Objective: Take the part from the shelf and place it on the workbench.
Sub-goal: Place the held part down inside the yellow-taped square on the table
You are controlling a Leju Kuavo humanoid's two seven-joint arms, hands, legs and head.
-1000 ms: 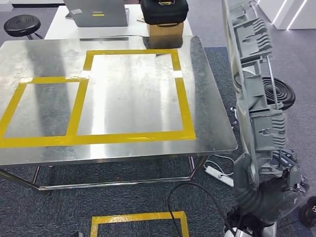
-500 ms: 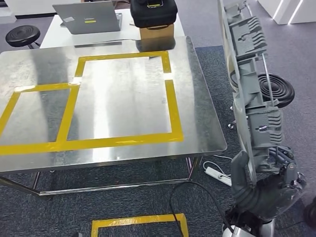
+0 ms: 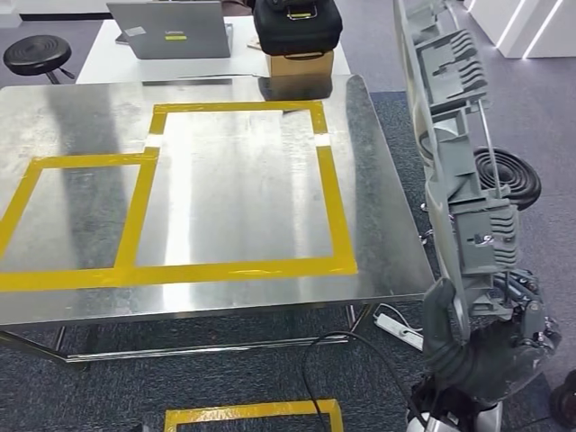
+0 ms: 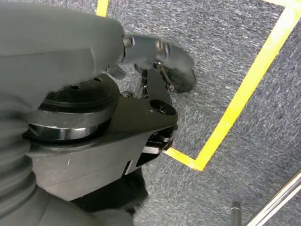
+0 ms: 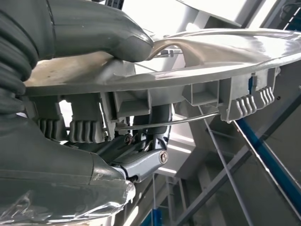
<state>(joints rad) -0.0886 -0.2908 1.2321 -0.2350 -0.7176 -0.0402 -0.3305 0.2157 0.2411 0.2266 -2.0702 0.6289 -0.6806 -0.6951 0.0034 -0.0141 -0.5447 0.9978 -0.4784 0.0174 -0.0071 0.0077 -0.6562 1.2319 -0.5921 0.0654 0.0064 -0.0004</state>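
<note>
Head view, left to right. Black stool (image 3: pixel 35 56) at 10 o'clock on the grey carpet. Steel workbench (image 3: pixel 381 234) spans left and centre, marked with yellow tape rectangles (image 3: pixel 329 189), a small one on the left and a bigger one on the right sharing an edge. Behind it at 12 o'clock a white table carries a laptop (image 3: pixel 173 29) and a black case (image 3: pixel 297 24) sitting on a cardboard box (image 3: pixel 299 65). Floor tape outline (image 3: pixel 251 412) at 6 o'clock, black cable (image 3: pixel 353 346) looping beside it, white power strip (image 3: pixel 397 326) under the bench corner. Part (image 3: pixel 458 171), a long grey plastic panel with ribbed clips, stands near upright at 3 o'clock, off the bench's right edge, not touching it. Right hand (image 3: pixel 492 346) at 5 o'clock grips its lower end; in the right wrist view thumb on one face, fingers (image 5: pixel 142 165) curled under the other. Round black stool (image 3: pixel 513 175) behind the part. Left hand (image 4: pixel 156 52) hangs over the carpet; fingers' state: cannot tell.
</note>
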